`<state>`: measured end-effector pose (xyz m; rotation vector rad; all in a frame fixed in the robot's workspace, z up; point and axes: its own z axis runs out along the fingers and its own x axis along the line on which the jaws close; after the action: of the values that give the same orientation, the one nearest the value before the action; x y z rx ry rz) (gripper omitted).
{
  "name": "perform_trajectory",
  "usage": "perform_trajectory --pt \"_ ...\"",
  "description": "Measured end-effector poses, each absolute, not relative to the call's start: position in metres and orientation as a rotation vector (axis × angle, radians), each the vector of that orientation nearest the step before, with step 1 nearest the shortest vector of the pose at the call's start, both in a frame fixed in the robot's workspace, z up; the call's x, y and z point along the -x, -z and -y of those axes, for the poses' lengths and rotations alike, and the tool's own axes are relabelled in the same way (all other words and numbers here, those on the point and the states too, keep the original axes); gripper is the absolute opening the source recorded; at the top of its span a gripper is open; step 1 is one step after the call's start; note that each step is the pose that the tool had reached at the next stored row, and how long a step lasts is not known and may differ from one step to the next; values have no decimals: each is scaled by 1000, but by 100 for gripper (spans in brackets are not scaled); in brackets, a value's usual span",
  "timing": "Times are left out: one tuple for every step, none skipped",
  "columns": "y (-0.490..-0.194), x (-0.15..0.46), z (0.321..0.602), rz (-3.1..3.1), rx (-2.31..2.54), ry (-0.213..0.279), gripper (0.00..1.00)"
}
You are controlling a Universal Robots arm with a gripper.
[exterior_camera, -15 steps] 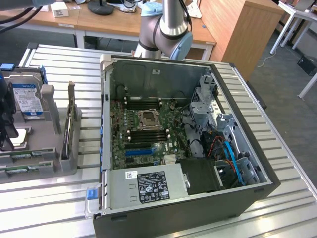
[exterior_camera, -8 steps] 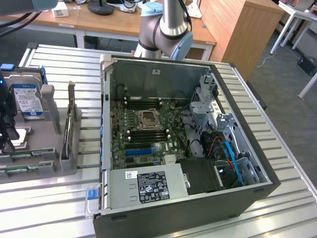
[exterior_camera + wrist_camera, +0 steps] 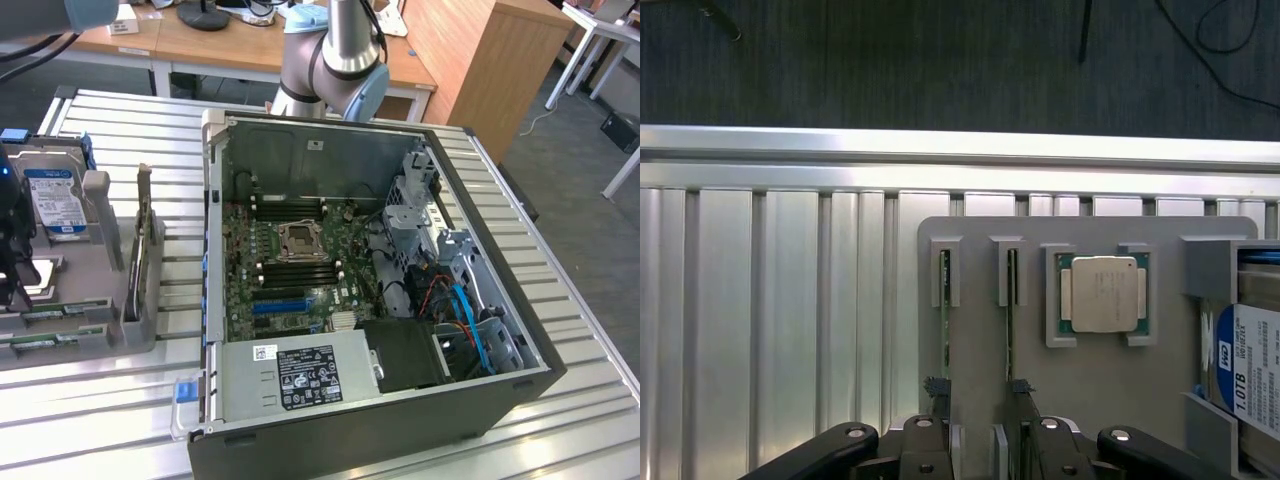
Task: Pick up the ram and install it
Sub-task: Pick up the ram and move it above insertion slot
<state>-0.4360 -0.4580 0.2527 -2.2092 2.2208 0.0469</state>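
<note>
Aluminium slats form the bench [image 3: 120, 110] that carries everything in front of you. On it lies the black computer case [image 3: 420, 435], open side up. Its green motherboard [image 3: 243, 275] is in plain sight, with long black memory slots [image 3: 300, 268] on either side of the processor socket [image 3: 298, 240] and a blue expansion slot [image 3: 280, 305] nearer the power supply [image 3: 300, 375]. The silver arm [image 3: 335, 60] rises from behind the case.

On the exterior view's left, just beside the case, sits the grey fixture [image 3: 1100, 390]. A Western Digital hard drive [image 3: 1252, 372] stands in a holder at one end of it.

Your hand [image 3: 978, 392] hangs over the fixture, released. Its fingertips [image 3: 937, 388] stand apart with bare grey fixture between them, and they grasp nothing.

A CPU [image 3: 1103, 293] lies flat in its corner brackets between the hard drive and the memory.

There are two green sticks of ram, both on edge in narrow slots of the fixture, parallel to each other and outside the case. The ram stick beside the CPU [image 3: 1012, 320] and the outer ram stick [image 3: 945, 320] each run toward the hand. In the wrist view one fingertip overlaps the near end of each stick. You cannot tell whether either fingertip touches its stick.
</note>
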Motion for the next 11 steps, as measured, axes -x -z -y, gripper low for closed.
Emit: perform_trajectory --pt "-252 436 458 -2221 2209 -47 36" --pt "-252 436 458 -2221 2209 -47 36" --pt "-252 436 458 -2221 2209 -47 36" --pt "-252 436 458 -2221 2209 -47 36" --pt "-252 436 458 -2221 2209 -47 36" --pt "-252 436 459 -2220 2209 -47 36" --pt "-252 436 460 -2221 2209 -47 36" --pt "-252 436 461 -2221 2209 -47 36" --pt "-252 436 462 -2221 2209 -47 36" --pt "-252 436 463 -2220 2209 -47 36" --pt "-252 436 465 -2221 2209 -47 36"
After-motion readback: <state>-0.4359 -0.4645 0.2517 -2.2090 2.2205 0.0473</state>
